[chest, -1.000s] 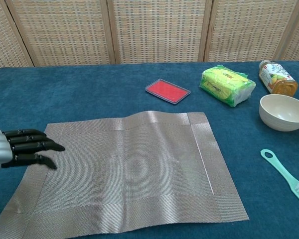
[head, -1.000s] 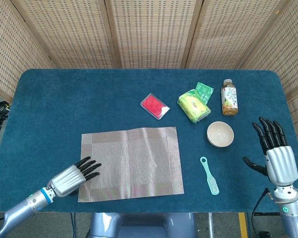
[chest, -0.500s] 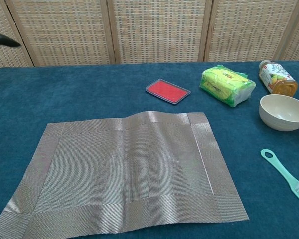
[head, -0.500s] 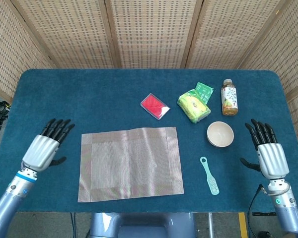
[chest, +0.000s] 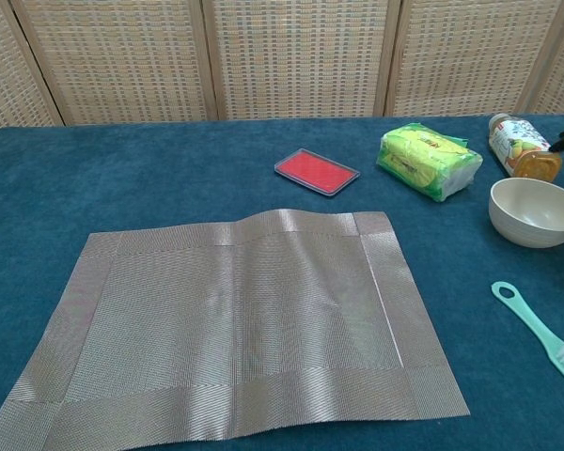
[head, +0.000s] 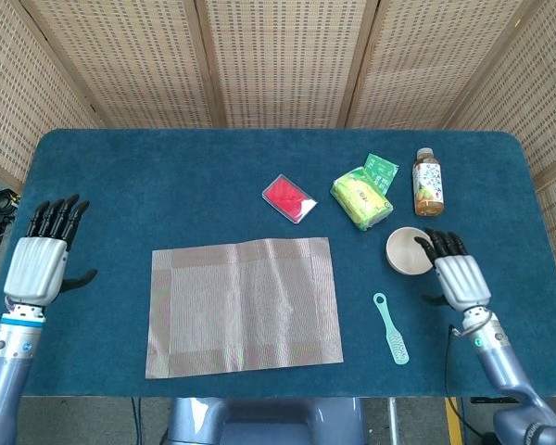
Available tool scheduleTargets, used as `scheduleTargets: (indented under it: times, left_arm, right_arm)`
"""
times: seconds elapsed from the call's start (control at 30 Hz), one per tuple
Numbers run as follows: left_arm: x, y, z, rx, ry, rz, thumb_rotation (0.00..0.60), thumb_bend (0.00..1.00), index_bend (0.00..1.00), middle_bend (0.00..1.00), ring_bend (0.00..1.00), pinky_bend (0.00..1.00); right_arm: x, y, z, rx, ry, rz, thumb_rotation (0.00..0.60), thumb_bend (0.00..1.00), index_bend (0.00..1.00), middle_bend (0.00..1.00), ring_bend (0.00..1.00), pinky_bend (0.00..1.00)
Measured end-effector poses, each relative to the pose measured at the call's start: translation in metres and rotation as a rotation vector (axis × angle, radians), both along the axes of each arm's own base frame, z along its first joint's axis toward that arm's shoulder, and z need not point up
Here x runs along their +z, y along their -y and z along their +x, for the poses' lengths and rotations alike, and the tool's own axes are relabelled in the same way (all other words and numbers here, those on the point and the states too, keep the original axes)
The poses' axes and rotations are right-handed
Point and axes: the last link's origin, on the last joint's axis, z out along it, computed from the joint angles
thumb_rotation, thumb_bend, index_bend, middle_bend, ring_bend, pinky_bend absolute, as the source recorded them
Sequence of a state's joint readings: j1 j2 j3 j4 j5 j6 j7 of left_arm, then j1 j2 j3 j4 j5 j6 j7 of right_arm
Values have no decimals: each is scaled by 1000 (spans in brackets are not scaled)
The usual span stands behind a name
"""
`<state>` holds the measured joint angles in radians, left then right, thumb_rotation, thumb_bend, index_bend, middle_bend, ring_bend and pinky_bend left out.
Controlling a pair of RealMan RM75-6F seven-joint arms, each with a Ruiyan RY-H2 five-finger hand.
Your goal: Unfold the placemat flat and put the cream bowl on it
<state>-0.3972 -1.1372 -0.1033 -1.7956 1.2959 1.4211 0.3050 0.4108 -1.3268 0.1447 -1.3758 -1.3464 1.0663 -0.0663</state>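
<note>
We see the placemat (head: 246, 307) lying open and flat on the blue table (head: 167, 185).
Our right hand (head: 452, 269) has its fingers spread, just over the edge of the cream bowl (head: 408, 251), right of the mat. Our left hand (head: 43, 261) is spread too, holding nothing, far left.

The worktop (head: 148, 176) has a dark blue cloth on it. A shiny grey placemat (head: 245, 306) lies open near the front, a little wavy along its far edge. Behind it sits a small red box (head: 288, 197). Next to that is a yellow and green packet (head: 361, 197), with a small green packet (head: 381, 171) just behind it. A bottle (head: 427, 182) lies on its side close by. A cream bowl (head: 410, 250) sits in front of the bottle. A light green brush (head: 391, 327) lies in front of the bowl, to the right of the mat.
</note>
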Motion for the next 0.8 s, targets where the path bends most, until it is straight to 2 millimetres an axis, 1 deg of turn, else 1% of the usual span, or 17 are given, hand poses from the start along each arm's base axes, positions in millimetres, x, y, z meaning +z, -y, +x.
scheduleTargets:
  times: [0.13, 0.2, 0.27, 0.37, 0.43, 0.53, 0.63, 0.8]
  left_arm:
    - [2, -2, -2, 2, 13, -4, 600, 0, 0, 0, 0, 0]
    - [3, -2, -3, 4, 15, -5, 600, 0, 0, 0, 0, 0]
    - [4, -3, -4, 7, 13, -1, 600, 0, 0, 0, 0, 0]
    - [4, -3, -4, 9, 17, 1, 600, 0, 0, 0, 0, 0]
    - [5, -4, -4, 10, 18, 4, 600, 0, 0, 0, 0, 0]
    - [5, -4, -5, 11, 20, 5, 600, 0, 0, 0, 0, 0]
    - [4, -4, -5, 13, 19, 0, 600, 0, 0, 0, 0, 0]
    - [4, -4, -5, 13, 17, -4, 600, 0, 0, 0, 0, 0]
  right_arm:
    - [-24, 15, 1, -16, -32, 28, 600, 7, 225, 0, 0, 0]
    - [-29, 20, 1, -20, -42, 33, 600, 37, 236, 0, 0, 0]
    - [-35, 24, 0, -29, -51, 37, 600, 109, 274, 0, 0, 0]
    - [-42, 31, -1, -40, -55, 36, 600, 223, 376, 0, 0, 0]
    - [-46, 34, -1, -43, -48, 31, 600, 310, 481, 0, 0, 0]
    - [-49, 37, -1, -41, -29, 20, 600, 431, 587, 0, 0, 0]
    - [-52, 39, -2, -36, -19, 13, 600, 519, 651, 0, 0, 0]
    - [-54, 39, -2, -21, -13, 12, 600, 588, 716, 0, 0, 0]
